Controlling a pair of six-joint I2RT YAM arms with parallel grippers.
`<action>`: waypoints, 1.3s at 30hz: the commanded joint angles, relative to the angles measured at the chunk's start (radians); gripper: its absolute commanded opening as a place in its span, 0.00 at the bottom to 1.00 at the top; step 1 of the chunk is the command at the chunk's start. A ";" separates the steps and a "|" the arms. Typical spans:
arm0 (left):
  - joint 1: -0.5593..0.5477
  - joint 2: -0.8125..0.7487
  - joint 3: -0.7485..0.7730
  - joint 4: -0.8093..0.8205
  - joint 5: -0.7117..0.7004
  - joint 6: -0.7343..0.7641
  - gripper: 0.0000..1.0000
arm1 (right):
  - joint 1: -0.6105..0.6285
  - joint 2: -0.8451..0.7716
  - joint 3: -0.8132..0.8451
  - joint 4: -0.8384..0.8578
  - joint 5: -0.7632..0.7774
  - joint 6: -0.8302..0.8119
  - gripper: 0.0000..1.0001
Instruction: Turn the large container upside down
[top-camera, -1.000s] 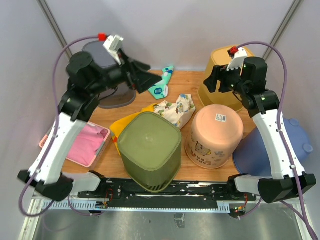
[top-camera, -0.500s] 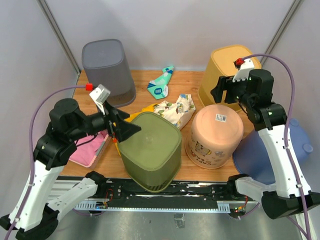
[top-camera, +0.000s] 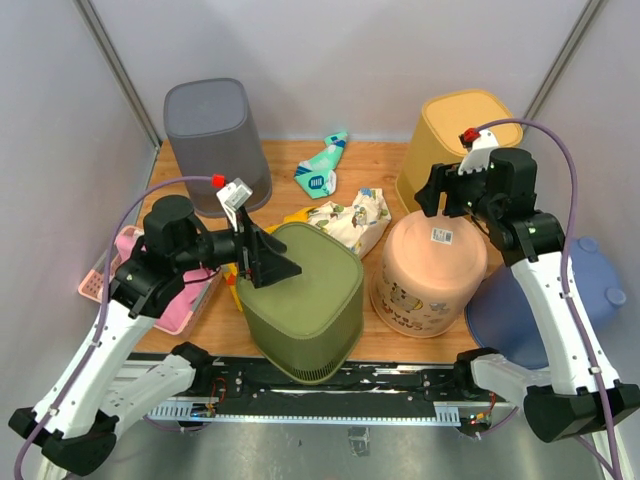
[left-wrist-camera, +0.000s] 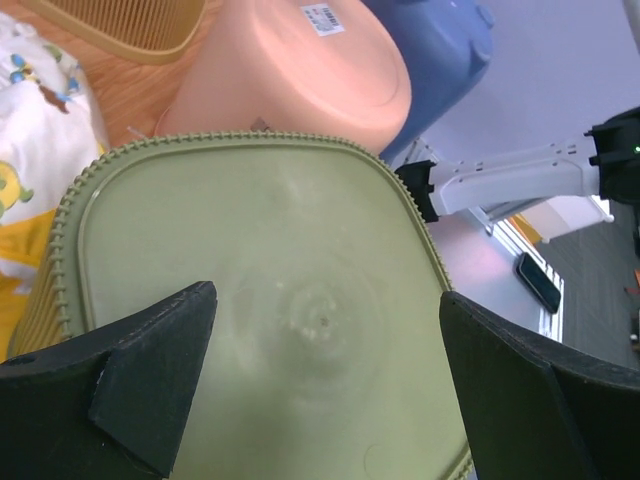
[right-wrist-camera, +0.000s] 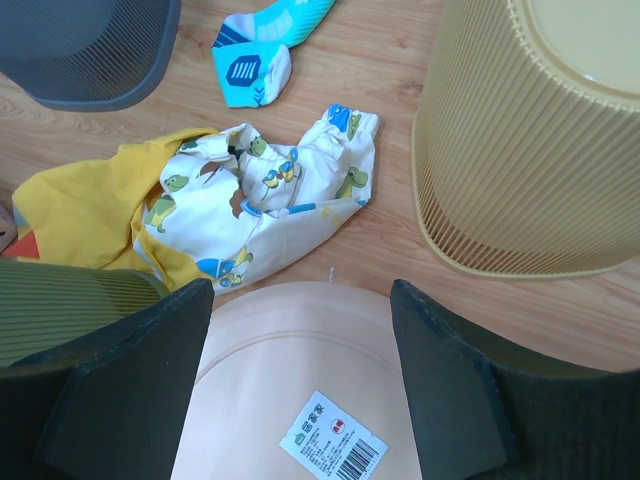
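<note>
Overhead, the large olive-green ribbed plastic container (top-camera: 310, 300) stands base-up at front centre, with the left gripper (top-camera: 278, 266) over its left top rim and the right gripper (top-camera: 437, 190) above the upturned peach round plastic bucket (top-camera: 430, 270) beside it. From the left wrist, the black fingers (left-wrist-camera: 130, 370) are spread wide across the green base, holding nothing. From the right wrist, the fingers (right-wrist-camera: 130, 380) likewise gape over the peach bucket, empty.
</note>
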 joint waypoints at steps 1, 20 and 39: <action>-0.028 0.042 -0.059 0.034 0.050 0.006 0.99 | 0.012 -0.020 -0.004 0.026 0.003 0.005 0.74; -0.062 0.439 0.055 0.304 0.088 0.124 0.99 | 0.012 -0.077 0.003 0.011 0.014 -0.033 0.74; -0.070 0.300 0.364 0.054 -0.163 0.194 0.99 | 0.012 -0.129 -0.002 0.053 -0.122 -0.038 0.74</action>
